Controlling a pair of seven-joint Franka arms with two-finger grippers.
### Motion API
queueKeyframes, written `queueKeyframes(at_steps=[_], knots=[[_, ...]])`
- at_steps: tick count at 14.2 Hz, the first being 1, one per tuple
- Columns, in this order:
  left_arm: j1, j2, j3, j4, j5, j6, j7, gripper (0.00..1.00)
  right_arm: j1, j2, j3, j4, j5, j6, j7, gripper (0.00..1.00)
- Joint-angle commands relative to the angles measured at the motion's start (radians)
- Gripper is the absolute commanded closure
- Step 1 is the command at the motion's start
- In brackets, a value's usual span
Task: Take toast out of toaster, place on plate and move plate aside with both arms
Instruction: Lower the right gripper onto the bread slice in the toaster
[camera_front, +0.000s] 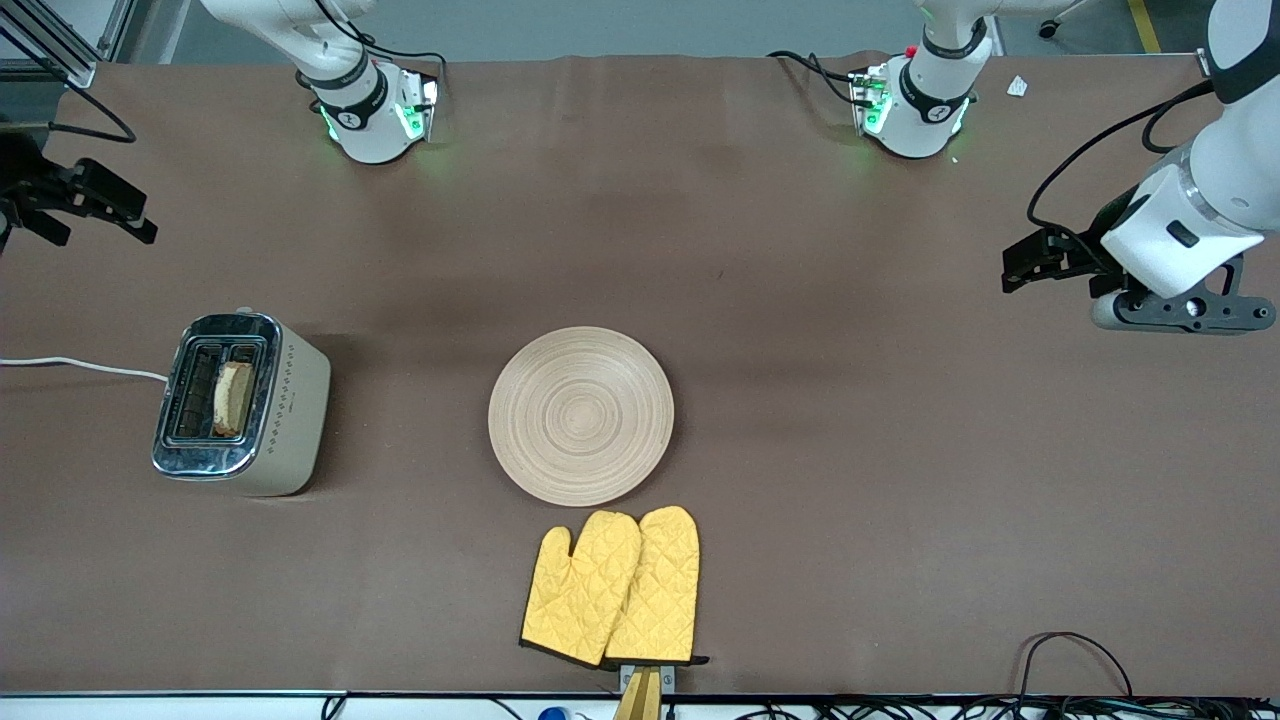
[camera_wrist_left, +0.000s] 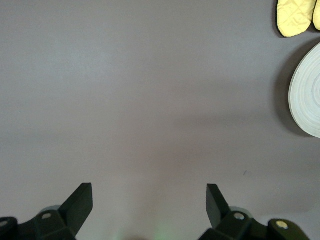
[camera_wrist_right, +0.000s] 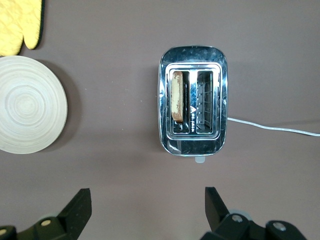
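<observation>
Brown-covered table (camera_front: 800, 400), grey floor along its upper edge in the front view; both arm bases stand there with green lights on. I log one toaster (camera_front: 245, 400) toward the right arm's end of the table, with one toast (camera_front: 233, 398) standing on edge in one of its two slots, the slot closer to the plate; the other slot looks empty. One plate (camera_front: 581, 415) sits near mid-table, bare, well apart from the toaster. Two yellow oven mitts (camera_front: 615, 588) lie side by side, nearer to the front camera than the plate and just beside its rim. The right end effector (camera_front: 75, 200) hangs over the table's edge at the right arm's end, fingers spread wide, holding nothing; in its wrist view the toaster lies just ahead of the spread fingers (camera_wrist_right: 77, 210), with the slots, and so the toast's long edge, running straight away from them. The left end effector (camera_front: 1040, 262) hangs over bare table at the left arm's end, also spread and empty, waiting. My judgement: the right arm is much nearer the toast, so it should take the lift; nothing has been picked yet.
</observation>
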Motion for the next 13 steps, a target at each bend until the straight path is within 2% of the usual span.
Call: queueKeyframes(at_steps=[1,7,10,12,13], knots=[[-0.006,0.018,-0.001,0.016,-0.021,0.028,0.014,0.0,0.005,0.108,-0.01,0.009,-0.028,0.047,0.004,0.0],[-0.014,0.099,-0.053,-0.002,-0.051,0.057,0.0,0.0,-0.021,0.326,-0.013,-0.02,-0.039,0.233,0.004,0.0],[-0.003,0.142,-0.059,0.001,-0.133,0.059,0.014,0.0,-0.034,0.406,-0.013,-0.016,-0.039,0.295,0.005,0.01],[0.008,0.182,-0.059,0.006,-0.223,0.06,0.014,0.0,-0.04,0.455,-0.013,-0.016,-0.037,0.35,0.007,0.13],[0.008,0.203,-0.054,0.007,-0.266,0.066,0.016,0.0,-0.049,0.472,-0.013,-0.014,-0.036,0.358,0.005,0.32]])
